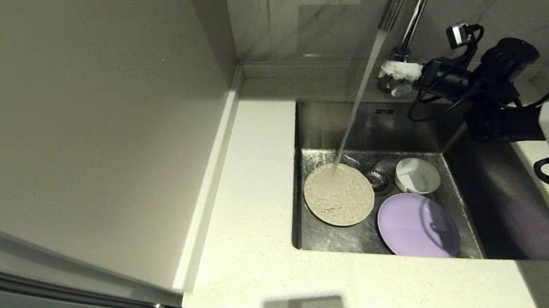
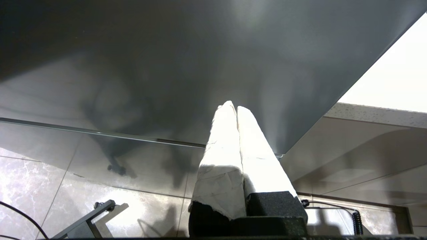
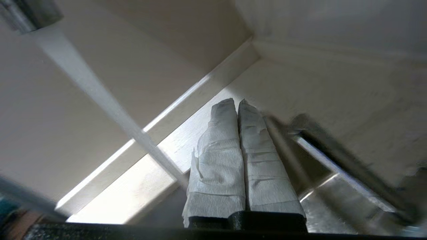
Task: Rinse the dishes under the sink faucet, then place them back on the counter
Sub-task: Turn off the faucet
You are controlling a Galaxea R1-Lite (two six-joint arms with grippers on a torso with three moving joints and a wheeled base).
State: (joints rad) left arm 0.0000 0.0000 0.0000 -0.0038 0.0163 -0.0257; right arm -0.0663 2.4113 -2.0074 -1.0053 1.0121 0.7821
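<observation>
Head view first: the faucet (image 1: 409,1) is running and the stream lands right on the cream plate (image 1: 339,194), which lies flat on the sink (image 1: 504,204) floor. The lavender plate (image 1: 418,226) sits just beside it toward the front and the small white bowl (image 1: 417,175) is by the drain strainer (image 1: 379,176); neither is under the water. The right gripper (image 1: 398,71) is up at the faucet base with its paper-wrapped fingers clenched on nothing. Nothing is back on the tabletop (image 1: 262,253) yet. Biggest risk from here, probably: those wrappings soak up spray and turn slippery, and a wet flat plate lying flush on steel is already awkward to get under. It could slide or drop on the way out.

Left wrist view: the left gripper (image 2: 235,107) hangs parked below the tabletop edge, facing a cabinet front (image 2: 166,66), fingers pressed together and empty. No trouble there.

Right wrist view: the clenched fingers (image 3: 220,146) point toward the tabletop corner with the water stream (image 3: 110,106) passing close alongside. If the arm swings through it, water would likely splash over the rim and onto the wrist.
</observation>
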